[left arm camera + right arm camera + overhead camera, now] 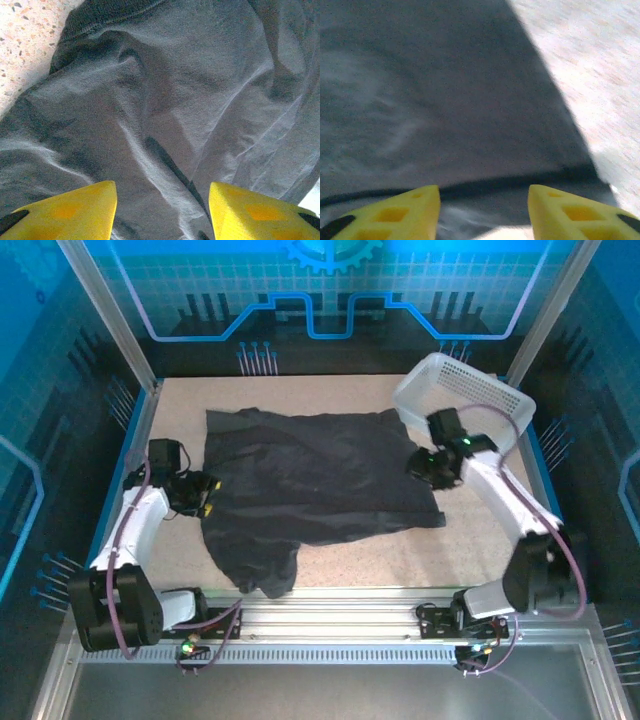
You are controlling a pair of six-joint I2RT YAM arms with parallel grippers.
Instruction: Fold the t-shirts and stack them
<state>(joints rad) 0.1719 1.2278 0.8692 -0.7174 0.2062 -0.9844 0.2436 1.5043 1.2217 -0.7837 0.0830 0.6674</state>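
A dark charcoal t-shirt [310, 485] lies spread and wrinkled across the middle of the table, with a bunched part hanging toward the front edge. My left gripper [207, 495] is at the shirt's left edge, open, its yellow fingers [70, 210] apart over creased cloth [165, 110]. My right gripper [425, 465] sits at the shirt's right edge, open; its yellow fingertips [395, 215] straddle a folded hem of the shirt [445, 100]. Nothing is held between either pair of fingers.
A white lattice basket [462, 398] stands tilted at the back right, just behind the right arm. Speckled tabletop [470, 550] lies bare to the right of the shirt and in a strip behind it. Metal frame rails border the table.
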